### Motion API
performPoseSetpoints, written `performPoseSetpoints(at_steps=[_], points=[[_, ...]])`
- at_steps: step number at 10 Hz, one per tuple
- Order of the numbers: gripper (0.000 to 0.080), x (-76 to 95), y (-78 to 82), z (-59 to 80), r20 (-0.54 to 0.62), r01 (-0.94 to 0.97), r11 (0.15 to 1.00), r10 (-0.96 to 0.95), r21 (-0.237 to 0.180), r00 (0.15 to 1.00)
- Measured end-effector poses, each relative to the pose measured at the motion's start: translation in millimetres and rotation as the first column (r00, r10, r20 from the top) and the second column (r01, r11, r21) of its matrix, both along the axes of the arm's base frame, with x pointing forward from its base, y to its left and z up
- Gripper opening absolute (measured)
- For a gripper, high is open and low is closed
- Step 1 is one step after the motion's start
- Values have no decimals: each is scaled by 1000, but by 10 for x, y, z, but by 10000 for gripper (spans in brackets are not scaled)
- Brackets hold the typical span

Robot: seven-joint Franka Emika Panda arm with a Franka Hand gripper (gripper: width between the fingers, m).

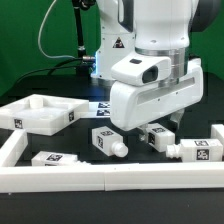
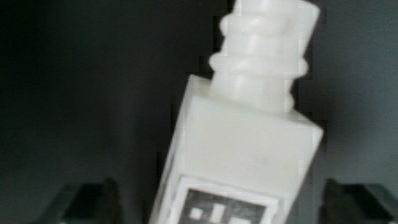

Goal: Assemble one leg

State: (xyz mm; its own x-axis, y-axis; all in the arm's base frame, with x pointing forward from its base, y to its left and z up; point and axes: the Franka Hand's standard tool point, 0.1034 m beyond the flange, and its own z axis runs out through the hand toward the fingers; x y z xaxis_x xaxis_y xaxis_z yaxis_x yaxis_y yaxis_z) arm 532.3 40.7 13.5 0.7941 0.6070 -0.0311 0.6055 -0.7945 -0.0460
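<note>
In the wrist view a white leg (image 2: 249, 130) with a stepped peg end and a marker tag lies on the dark table between my two fingers. My gripper (image 2: 222, 205) is open: each dark fingertip (image 2: 84, 205) stands beside the leg with a gap. In the exterior view the gripper (image 1: 165, 128) is low over that leg (image 1: 157, 139) at the middle right, and the hand hides only part of it. Three more white legs lie close by: one to the left (image 1: 108, 141), one to the right (image 1: 196, 150), one at the front left (image 1: 52, 158).
A white square tabletop part (image 1: 40, 113) lies at the exterior view's left. A long white rail (image 1: 110, 180) runs along the front and up the left side. The green backdrop and cables are behind the arm.
</note>
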Motion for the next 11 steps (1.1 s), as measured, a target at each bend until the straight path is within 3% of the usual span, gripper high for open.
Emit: performPoseSetpoints(at_steps=[1,2,3,4,5,7,8,11], points=[[476,-1,0,-1,0,0,1000,0,0,1000],[281,-1,0,-1,0,0,1000,0,0,1000],[282,-13,0,-1,-1,2,1000,-2,0,1000],[282,-149,44,61,51,147,989,-147,3,988],[282,-470,47,117,31,214,977,-214,-3,976],[282,-882,135,327,33,347,938,-346,0,938],[283,-940,135,392,35,346,938,-346,7,938],[284,-925,136,348,30,345,939,-345,6,938]])
